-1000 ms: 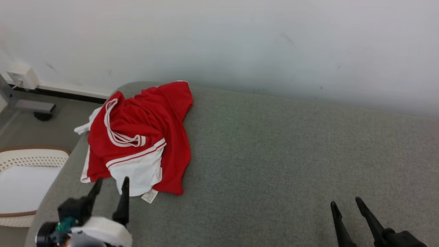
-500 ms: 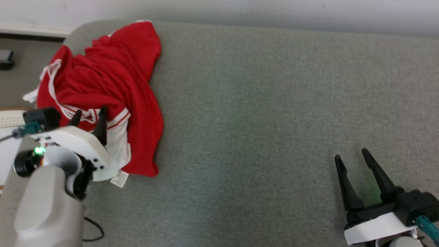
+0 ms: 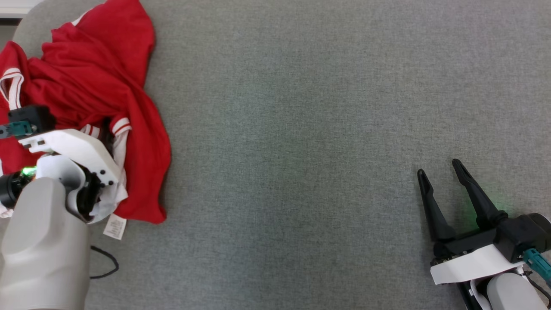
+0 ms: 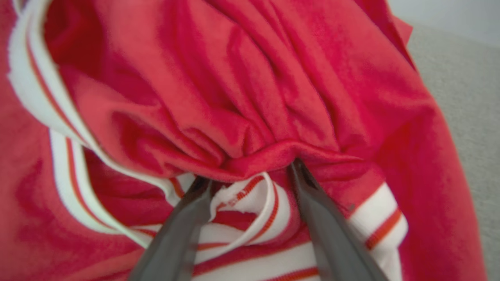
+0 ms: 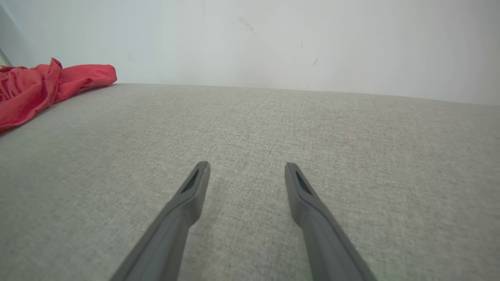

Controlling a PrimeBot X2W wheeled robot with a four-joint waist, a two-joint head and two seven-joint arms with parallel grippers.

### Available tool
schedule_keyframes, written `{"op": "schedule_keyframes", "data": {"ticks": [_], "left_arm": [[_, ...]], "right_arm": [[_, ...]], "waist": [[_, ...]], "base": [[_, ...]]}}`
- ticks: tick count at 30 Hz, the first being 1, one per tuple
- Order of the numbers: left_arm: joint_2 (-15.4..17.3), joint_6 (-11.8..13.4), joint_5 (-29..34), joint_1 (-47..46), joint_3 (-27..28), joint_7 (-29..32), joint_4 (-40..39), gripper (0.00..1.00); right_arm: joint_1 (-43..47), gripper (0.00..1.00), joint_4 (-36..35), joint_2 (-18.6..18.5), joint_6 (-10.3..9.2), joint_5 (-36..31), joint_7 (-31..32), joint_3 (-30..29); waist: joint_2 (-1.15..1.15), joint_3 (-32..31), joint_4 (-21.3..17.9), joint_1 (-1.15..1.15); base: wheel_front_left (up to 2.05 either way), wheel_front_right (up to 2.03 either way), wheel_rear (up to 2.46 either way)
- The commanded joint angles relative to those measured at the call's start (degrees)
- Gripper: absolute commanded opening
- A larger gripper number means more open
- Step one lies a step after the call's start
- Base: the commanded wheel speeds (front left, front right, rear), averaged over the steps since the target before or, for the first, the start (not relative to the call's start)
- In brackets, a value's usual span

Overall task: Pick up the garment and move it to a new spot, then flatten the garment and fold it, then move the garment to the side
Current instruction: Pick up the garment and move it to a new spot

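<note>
Garment [image 3: 86, 64] is a red piece of clothing with white stripes, and it lies in a crumpled heap near the far left corner of the grey cushion [image 3: 301, 129]. It looks soft, light and floppy, a bit fuzzy, so it should not break or slide out easily. It will likely sag and hang down in a lump when it is lifted. The left gripper [image 4: 250, 173] is right on the heap. Its two dark fingers stand wide apart and poke into the cloth, with a fat red fold and a curl of the striped band [image 4: 238, 201] sitting between them. The fingers are not pinching yet, as far as I can tell. That fat fold looks like a good place to hold, because there is plenty of cloth to bite on. The striped band looks thicker, so it may be even better. A thin single layer could slip away. A small white tag [image 3: 114, 227] sticks out at the near edge of the heap, and it is too little to pull on. The right gripper [image 3: 439, 169] is well apart from the garment, over bare cushion on the right side, with its fingers wide and nothing between them. For laying the garment flat, I think both grippers would need to hold two edges and stretch it gently.
</note>
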Motion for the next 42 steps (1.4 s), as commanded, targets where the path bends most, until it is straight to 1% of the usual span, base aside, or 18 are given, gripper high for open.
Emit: {"op": "schedule_keyframes", "data": {"ticks": [1, 3, 9, 15, 19, 26, 34, 35, 42], "left_arm": [[-0.19, -0.03, 0.14, 0.91, -0.38, 1.23, 2.72, 0.0], [-0.03, -0.44, 0.25, 1.08, -0.86, 1.78, 4.03, 0.0], [2.12, -1.22, -1.13, 1.3, -0.1, -0.67, 4.6, 0.0], [3.7, -2.37, -2.9, 1.05, 0.91, -1.71, 2.17, 0.0], [4.62, -2.95, -3.67, 1.07, 0.88, -1.81, -0.92, 0.0], [5.07, -3.44, -4.24, 2.02, -0.46, 0.1, -9.34, 0.0], [5.51, -3.44, -5.3, 3.89, -1.36, 4.68, -22.67, 0.0], [5.51, -3.44, -5.3, 3.89, -1.36, 4.68, -22.67, 0.0], [4.11, -3.48, -7.09, 6.54, -2.64, 9.37, -35.41, 0.0]], "right_arm": [[0.63, 1.0, 1.11, -0.41, -0.12, 0.17, 0.08, -0.37], [1.29, 1.0, 1.31, -0.26, -0.12, 0.23, 0.08, -0.61], [2.64, 1.0, 2.01, 0.84, -0.12, 0.44, 0.07, -0.84], [4.4, 1.0, 2.71, 1.58, -0.12, 0.98, 0.07, -0.55], [5.82, 1.0, 3.13, 2.17, -0.12, 1.27, 0.07, -0.43], [8.13, 1.0, 3.76, 3.01, -0.12, 1.69, 0.07, -0.21], [10.32, 1.0, 3.87, 3.66, -0.12, 1.7, 0.07, -0.14], [10.32, 1.0, 3.87, 3.66, -0.12, 1.7, 0.07, -0.14], [11.52, 1.0, 3.69, 4.07, -0.12, 1.62, 0.07, -0.22]], "waist": [[0.0, -0.35, -0.15, -0.01], [0.0, -1.09, -0.03, -0.01], [0.0, -5.21, 0.72, -0.01], [0.0, -10.4, 1.18, -0.01], [0.0, -13.4, 1.16, -0.01], [0.0, -17.62, 0.26, -0.01], [0.0, -20.8, -2.39, -0.01], [0.0, -20.8, -2.39, -0.01], [0.0, -21.81, -5.84, -0.01]], "base": [[0.0, 0.0, 0.0], [0.0, 0.0, 0.0], [0.0, 0.0, 0.0], [0.0, 0.0, 0.0], [0.0, 0.0, 0.0], [0.0, 0.0, 0.0], [0.0, 0.0, 0.0], [0.0, 0.0, 0.0], [0.0, 0.0, 0.0]]}}
